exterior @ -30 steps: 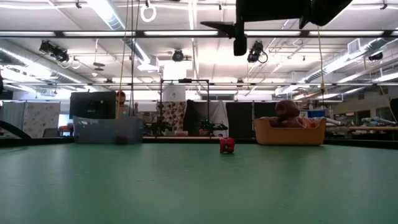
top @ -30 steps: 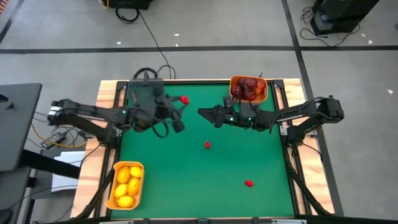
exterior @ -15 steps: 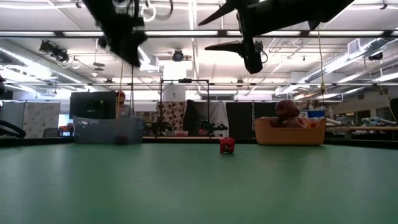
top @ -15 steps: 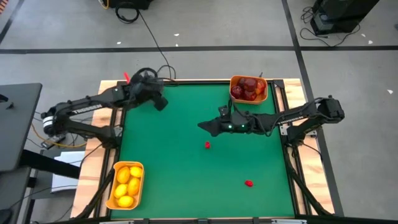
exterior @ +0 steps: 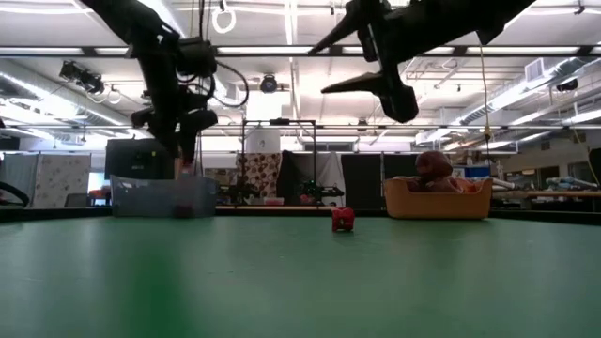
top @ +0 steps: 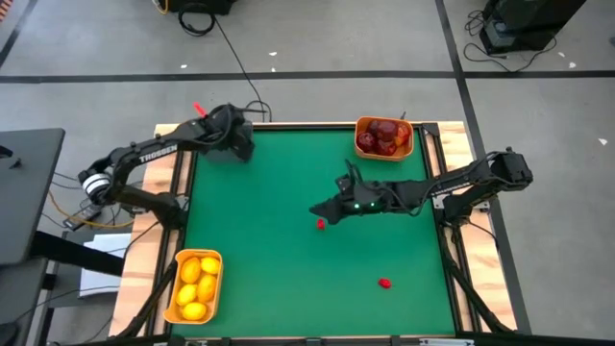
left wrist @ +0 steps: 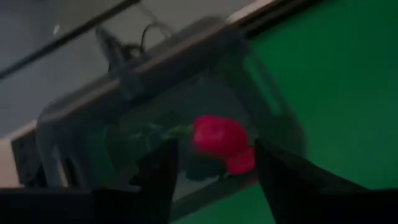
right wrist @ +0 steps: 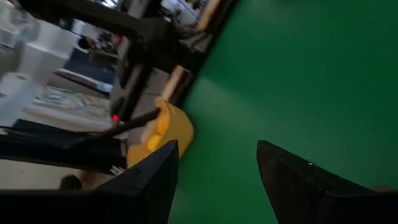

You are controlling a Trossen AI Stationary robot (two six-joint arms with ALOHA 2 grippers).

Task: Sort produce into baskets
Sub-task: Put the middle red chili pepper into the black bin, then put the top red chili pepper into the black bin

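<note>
My left gripper (top: 240, 151) is open above the dark grey tray (exterior: 161, 197) at the table's far left corner. In the left wrist view, two bright red bits (left wrist: 219, 138) show between its fingers (left wrist: 216, 186) inside the tray's outline (left wrist: 81, 118); neither finger touches them. My right gripper (top: 313, 210) is open and empty, high above a small red bit (top: 320, 224) at mid-table. That bit also shows in the low view (exterior: 343, 220), with the gripper (exterior: 321, 71) high over it. Another red bit (top: 384, 284) lies toward the near right.
An orange bin of dark red fruits (top: 384, 137) stands at the far right edge and also shows in the low view (exterior: 437, 197). An orange bin of yellow lemons (top: 195, 285) stands at the near left corner. Green mat lies between them.
My left arm has swung toward the table's far left corner and now hangs over the grey tray, pointing down. My right gripper has moved from beside the far orange bin toward the near edge and down, to above the mid-table red bit.
</note>
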